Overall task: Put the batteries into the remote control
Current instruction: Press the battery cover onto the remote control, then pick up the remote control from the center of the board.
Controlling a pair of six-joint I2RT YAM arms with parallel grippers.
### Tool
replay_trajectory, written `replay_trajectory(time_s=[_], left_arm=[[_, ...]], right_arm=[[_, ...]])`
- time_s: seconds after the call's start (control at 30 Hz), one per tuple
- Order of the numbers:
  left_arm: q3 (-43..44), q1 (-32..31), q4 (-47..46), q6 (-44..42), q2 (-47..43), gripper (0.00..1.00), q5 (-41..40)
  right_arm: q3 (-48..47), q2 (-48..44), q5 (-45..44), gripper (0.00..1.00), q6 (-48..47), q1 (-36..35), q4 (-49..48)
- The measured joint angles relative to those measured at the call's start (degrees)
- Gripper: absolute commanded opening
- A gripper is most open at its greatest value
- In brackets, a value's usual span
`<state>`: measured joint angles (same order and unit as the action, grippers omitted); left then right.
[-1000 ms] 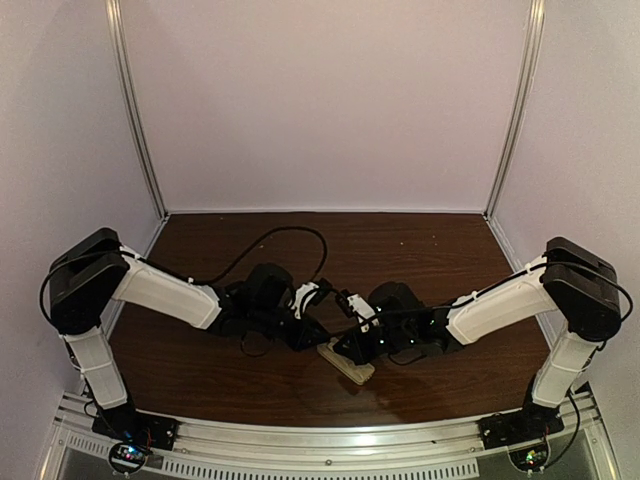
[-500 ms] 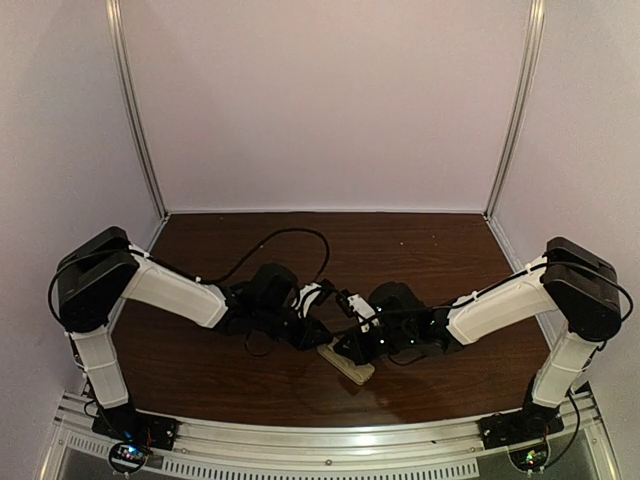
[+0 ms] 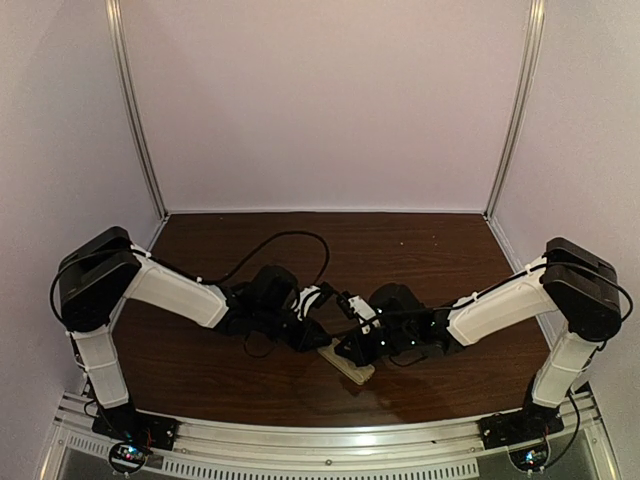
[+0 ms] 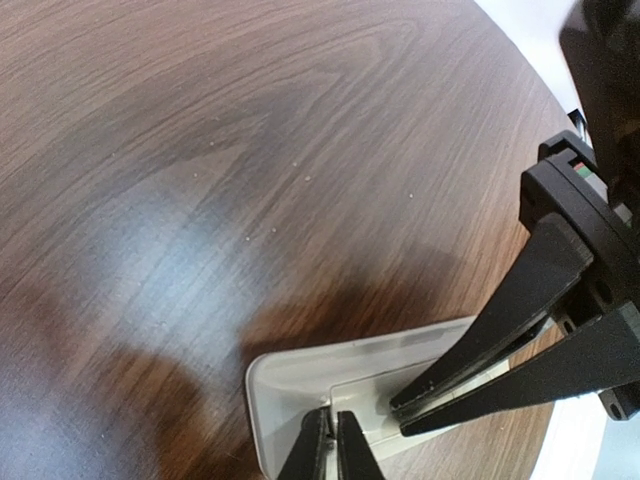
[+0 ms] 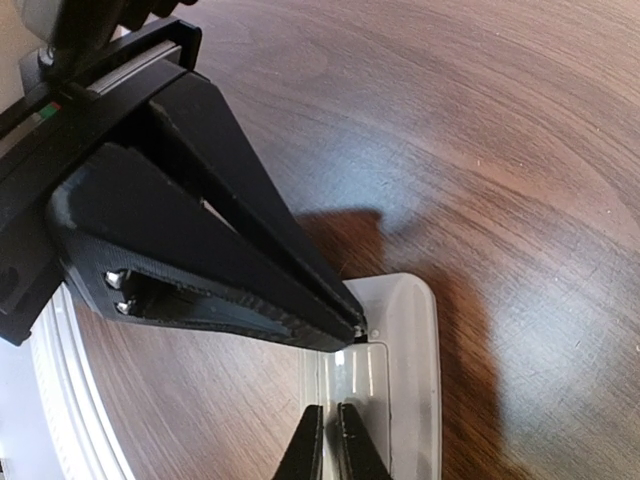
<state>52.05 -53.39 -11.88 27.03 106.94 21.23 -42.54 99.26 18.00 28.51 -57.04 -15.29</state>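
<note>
Left wrist view: our left gripper (image 4: 331, 425) and right gripper (image 4: 400, 415), fingers pressed together, touch the remote control (image 4: 285, 385); batteries unseen, so we cannot judge whether loading is finished.

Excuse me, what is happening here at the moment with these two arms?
Both arms lean in over a remote control that lies on the wooden table, near its front edge. The left gripper and the right gripper are both shut, and their tips come down close together on the remote's pale inset panel. No batteries show in any view, so I cannot tell whether they are loaded.
</note>
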Motion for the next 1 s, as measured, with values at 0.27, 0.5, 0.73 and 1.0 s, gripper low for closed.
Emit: replay_trajectory(time_s=[0.27,0.5,0.73,1.0], left_arm=[[-0.79,1.07,-0.42,1.46,-0.57,0.16,0.20],[-1.75,5.38,0.37,1.60,-4.52,0.43,-1.09],[-2.56,6.05,3.06,-3.50,-12.31,0.95,-4.37],[0.11,5.70,9.81,-20.41,-15.41,0.97,-4.07]], right_arm=[[-0.07,-0.02,0.04,0.12,-0.09,-0.04,0.07],[-1.95,-1.60,0.33,0.41,-1.51,-0.50,4.79],[-2.32,-9.68,-0.13,0.57,-2.45,-0.33,14.60],[-1.62,-27.52,-3.80,0.77,-2.32,3.67,17.25]])
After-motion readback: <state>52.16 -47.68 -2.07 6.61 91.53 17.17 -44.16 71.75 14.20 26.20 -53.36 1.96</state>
